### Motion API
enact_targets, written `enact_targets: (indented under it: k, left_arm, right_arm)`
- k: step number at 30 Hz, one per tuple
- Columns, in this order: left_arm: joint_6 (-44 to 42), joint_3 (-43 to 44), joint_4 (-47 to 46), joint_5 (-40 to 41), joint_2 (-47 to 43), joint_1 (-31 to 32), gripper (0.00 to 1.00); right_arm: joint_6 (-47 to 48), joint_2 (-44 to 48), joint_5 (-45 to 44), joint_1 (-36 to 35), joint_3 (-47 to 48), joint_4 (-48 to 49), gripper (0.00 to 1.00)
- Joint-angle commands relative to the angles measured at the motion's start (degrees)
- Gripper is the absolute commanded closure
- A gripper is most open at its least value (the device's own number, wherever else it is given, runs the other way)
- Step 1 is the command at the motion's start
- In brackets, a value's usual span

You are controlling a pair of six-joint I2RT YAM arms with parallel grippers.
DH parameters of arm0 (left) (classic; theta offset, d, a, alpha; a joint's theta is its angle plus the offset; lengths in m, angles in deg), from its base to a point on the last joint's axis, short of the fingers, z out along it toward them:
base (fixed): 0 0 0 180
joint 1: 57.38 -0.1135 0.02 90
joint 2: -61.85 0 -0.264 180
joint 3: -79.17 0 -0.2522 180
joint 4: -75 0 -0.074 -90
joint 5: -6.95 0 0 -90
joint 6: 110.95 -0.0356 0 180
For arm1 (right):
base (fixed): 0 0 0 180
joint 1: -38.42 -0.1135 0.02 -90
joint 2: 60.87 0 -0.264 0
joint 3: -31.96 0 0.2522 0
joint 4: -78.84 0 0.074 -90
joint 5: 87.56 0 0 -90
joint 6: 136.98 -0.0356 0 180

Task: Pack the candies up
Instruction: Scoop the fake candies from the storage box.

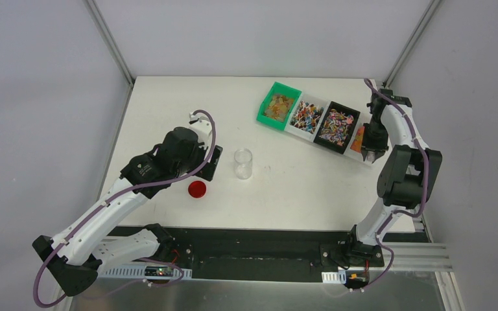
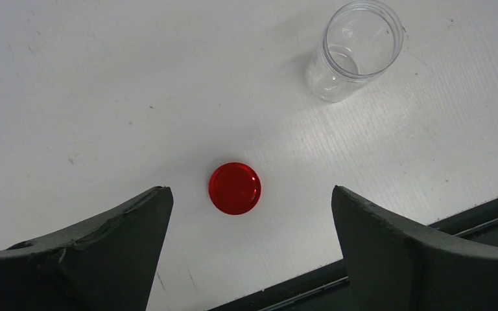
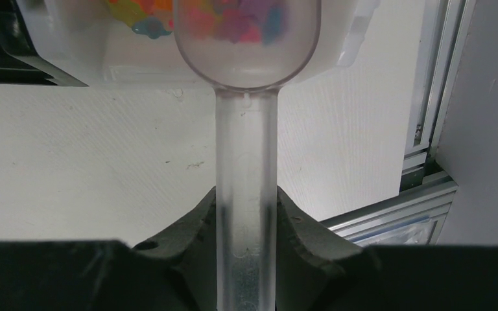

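Candies fill a row of bins at the back right: amber ones in the green bin [image 1: 279,105], mixed colours in a white bin [image 1: 308,116] and a black bin [image 1: 337,126]. My right gripper [image 3: 246,195] is shut on the handle of the clear scoop [image 3: 246,129]. The scoop's empty bowl is over pink, orange and blue candies [image 3: 233,19] at the edge of the end white bin [image 3: 71,58]. From above, the right gripper [image 1: 369,152] hangs over that bin. My left gripper [image 2: 249,194] stands open above the table, apart from the red lid [image 2: 235,188].
An empty clear jar [image 1: 243,163] stands upright mid-table, beyond the lid [image 1: 197,189]; it also shows in the left wrist view, jar [image 2: 356,48]. The aluminium frame rail [image 3: 428,97] runs close to the right of the scoop. The table's black front edge [image 2: 428,227] shows at the bottom of the left wrist view.
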Motion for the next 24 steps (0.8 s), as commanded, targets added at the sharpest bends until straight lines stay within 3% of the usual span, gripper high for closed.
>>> enact_targets:
  k: [1, 18, 24]
  left_arm:
    - [-0.7, -0.5, -1.9, 0.6, -1.5, -0.1, 0.02]
    - [-0.8, -0.7, -2.1, 1.9, -1.9, -0.1, 0.03]
    - [-0.8, -0.8, -2.1, 1.8, -1.7, -0.1, 0.03]
  right_arm:
    - [-1.5, 4.4, -2.4, 0.3, -3.7, 6.5, 1.0]
    - [1.1, 15.5, -0.5, 0.2, -17.6, 26.8, 1.0]
    - [1.3, 15.8, 0.3, 0.2, -20.1, 29.4, 1.0]
